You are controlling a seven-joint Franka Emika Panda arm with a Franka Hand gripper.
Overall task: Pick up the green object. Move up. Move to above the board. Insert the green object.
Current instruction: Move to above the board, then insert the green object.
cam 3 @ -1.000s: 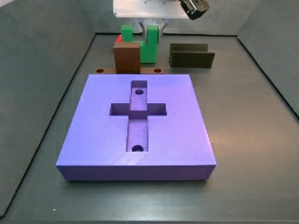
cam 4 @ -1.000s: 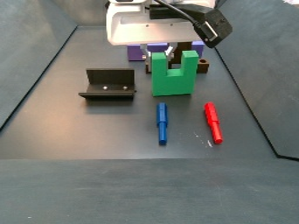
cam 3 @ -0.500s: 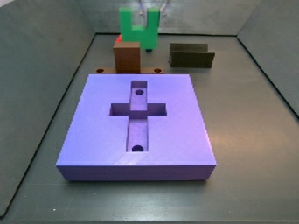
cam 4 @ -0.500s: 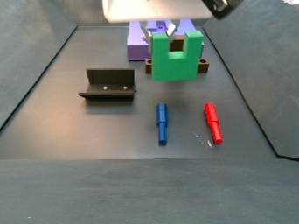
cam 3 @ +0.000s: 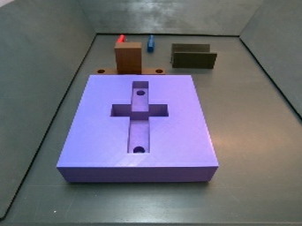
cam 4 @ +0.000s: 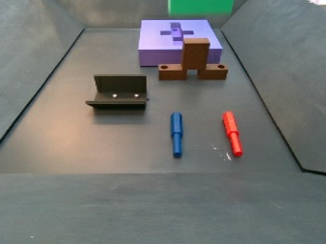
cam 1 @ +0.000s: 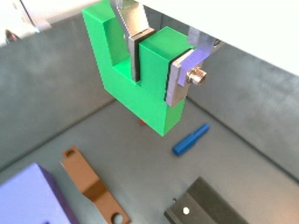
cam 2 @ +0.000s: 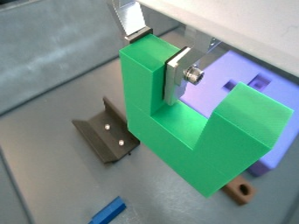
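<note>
The green object (cam 1: 128, 79) is a bright green U-shaped block hanging in the air in both wrist views, well above the floor. My gripper (cam 1: 160, 57) is shut on one of its prongs, one silver finger (cam 1: 187, 74) on the outside and the other in the slot; it shows likewise in a wrist view (cam 2: 158, 52) on the green object (cam 2: 198, 131). In a side view only the block's green underside (cam 4: 201, 5) shows at the top edge. The purple board (cam 3: 177, 124) with its cross recess lies on the floor, also in a side view (cam 4: 155, 52).
A brown-orange block (cam 3: 127, 55) stands at the board's far end (cam 4: 193, 57). The dark fixture (cam 4: 118, 92) stands apart (cam 3: 193, 57). A blue peg (cam 4: 177, 133) and a red peg (cam 4: 234, 133) lie on the floor; the red peg is below the green object.
My gripper has risen with the green object. Both have left the top of one side view, and only the block's underside remains in the other.
</note>
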